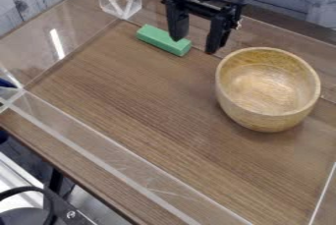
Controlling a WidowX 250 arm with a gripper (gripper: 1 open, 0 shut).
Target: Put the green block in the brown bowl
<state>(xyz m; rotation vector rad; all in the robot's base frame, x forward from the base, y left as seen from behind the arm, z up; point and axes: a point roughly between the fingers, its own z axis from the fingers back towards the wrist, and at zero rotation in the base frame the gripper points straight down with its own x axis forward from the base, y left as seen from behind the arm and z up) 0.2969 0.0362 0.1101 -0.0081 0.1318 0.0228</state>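
The block (163, 39) lay flat on the table (144, 121), near the far edge, well left of the bowl (268, 88) and apart from it. We saw the gripper (196, 36) pointing down, its jaws spread wide and empty, one finger (176, 23) just over the block's right end. We could not tell whether it touched. The bowl sat upright at right.

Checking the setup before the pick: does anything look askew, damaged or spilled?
Nothing stands out. The green block lies flat on the table, the brown bowl sits upright and empty, and the gripper hangs open beside the block.
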